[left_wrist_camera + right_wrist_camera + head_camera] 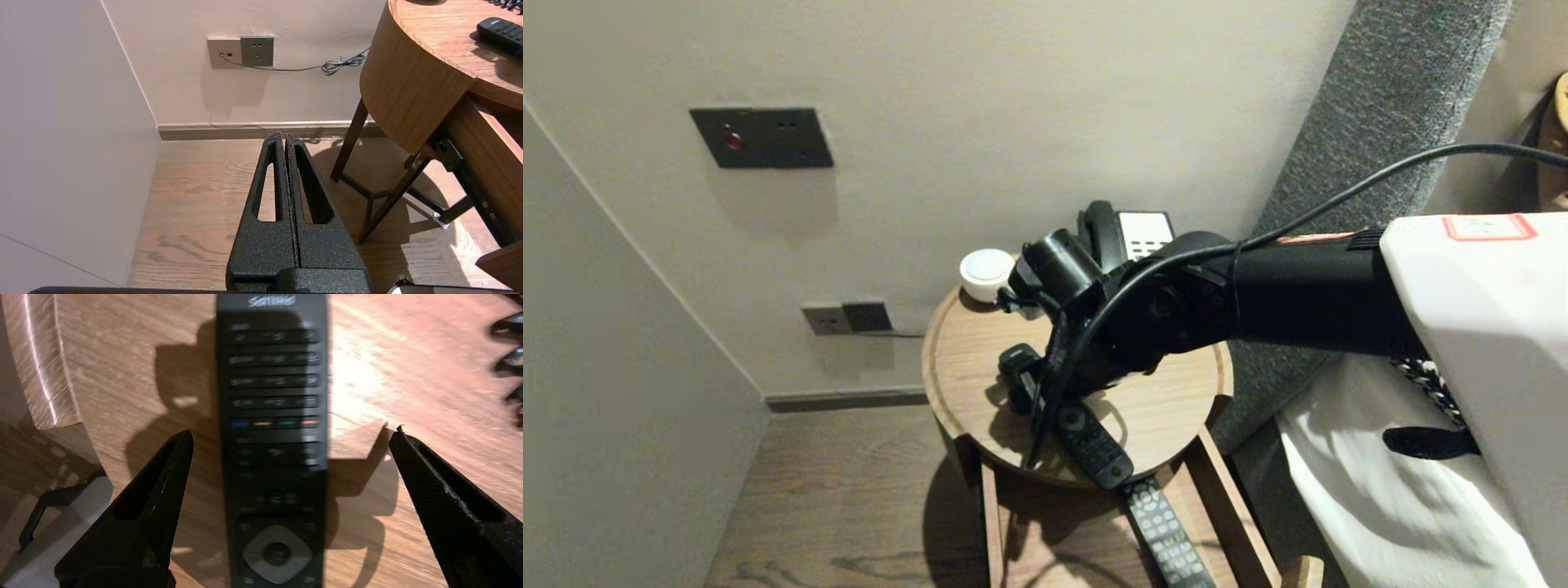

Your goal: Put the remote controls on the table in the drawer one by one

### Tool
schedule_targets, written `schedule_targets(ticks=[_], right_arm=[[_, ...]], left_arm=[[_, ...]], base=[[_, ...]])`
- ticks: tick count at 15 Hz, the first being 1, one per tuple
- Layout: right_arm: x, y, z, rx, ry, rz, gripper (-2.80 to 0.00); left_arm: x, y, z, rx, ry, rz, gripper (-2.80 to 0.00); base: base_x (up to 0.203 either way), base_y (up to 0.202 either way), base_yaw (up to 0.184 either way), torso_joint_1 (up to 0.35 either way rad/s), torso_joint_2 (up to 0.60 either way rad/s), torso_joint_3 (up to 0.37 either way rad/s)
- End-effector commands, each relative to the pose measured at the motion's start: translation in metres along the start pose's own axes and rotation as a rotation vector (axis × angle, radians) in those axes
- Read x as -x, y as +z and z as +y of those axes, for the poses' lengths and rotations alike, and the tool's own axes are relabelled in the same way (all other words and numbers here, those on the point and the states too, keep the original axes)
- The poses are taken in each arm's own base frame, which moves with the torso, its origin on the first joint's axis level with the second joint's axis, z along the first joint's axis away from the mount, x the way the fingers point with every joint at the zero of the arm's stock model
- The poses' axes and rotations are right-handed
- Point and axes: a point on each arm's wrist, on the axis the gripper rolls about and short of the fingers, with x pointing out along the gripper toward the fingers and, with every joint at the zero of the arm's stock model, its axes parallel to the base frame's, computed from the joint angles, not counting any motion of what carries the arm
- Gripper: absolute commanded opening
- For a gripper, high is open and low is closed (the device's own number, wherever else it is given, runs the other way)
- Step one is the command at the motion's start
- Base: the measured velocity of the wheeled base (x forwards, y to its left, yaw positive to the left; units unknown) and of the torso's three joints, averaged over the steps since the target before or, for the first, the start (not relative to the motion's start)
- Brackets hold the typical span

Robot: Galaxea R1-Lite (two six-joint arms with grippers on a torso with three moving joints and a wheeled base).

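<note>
The remote control (274,457) is a long, flat slab of matte black plastic. It has rows of low rectangular keys, a strip of four coloured keys and a rounded grey navigation pad. It lies flat on the tabletop (1168,400), a round disc of warm, grained wood with a raised lip. In the head view the remote sits just below frame centre, near the disc's lower edge.

The right fingers (159,498) are tapered black wedges with a rough, pebbled finish. They stand spread wide, one on each side of the remote. The remote runs lengthwise through the gap, apart from both tips.

The left fingers (310,245) have the same coarse black texture and slotted sides. They are pressed together and hang low beside the table, over the plank floor (196,196).

At the upper rim of the tabletop stand a black telephone (1127,233) and a small white round object (985,273). A second remote (1168,539) lies on a lower wooden surface at the frame's bottom. Plain beige walls carry a dark switch plate (761,137) at upper left and sockets (845,318) lower down. A grey woven headboard (1380,106) and white bedding (1372,490) fill the right.
</note>
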Motion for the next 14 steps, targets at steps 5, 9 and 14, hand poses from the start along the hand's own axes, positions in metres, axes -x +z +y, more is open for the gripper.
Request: schedule_targets(ticks=[5,9,14], right_arm=[[-0.0070,-0.0026,0.0008,0.001,-0.003,0.018,0.00],[-0.0070,-0.0026,0.0008,0.001,-0.003,0.018,0.00],[-0.0062,-0.0023,0.0005,0.000,-0.004,0.017,-2.80]], left_arm=[[0.0000,0.0000,0.0000,0.000,0.001,0.000,-2.80],[0.0000,0.0000,0.0000,0.000,0.001,0.000,-2.80],[0.0000,0.0000,0.0000,0.000,0.001,0.000,-2.80]], base=[[0.000,0.000,0.000,0.000,0.00,0.000],[0.000,0.000,0.000,0.000,0.00,0.000],[0.000,0.000,0.000,0.000,0.00,0.000]])
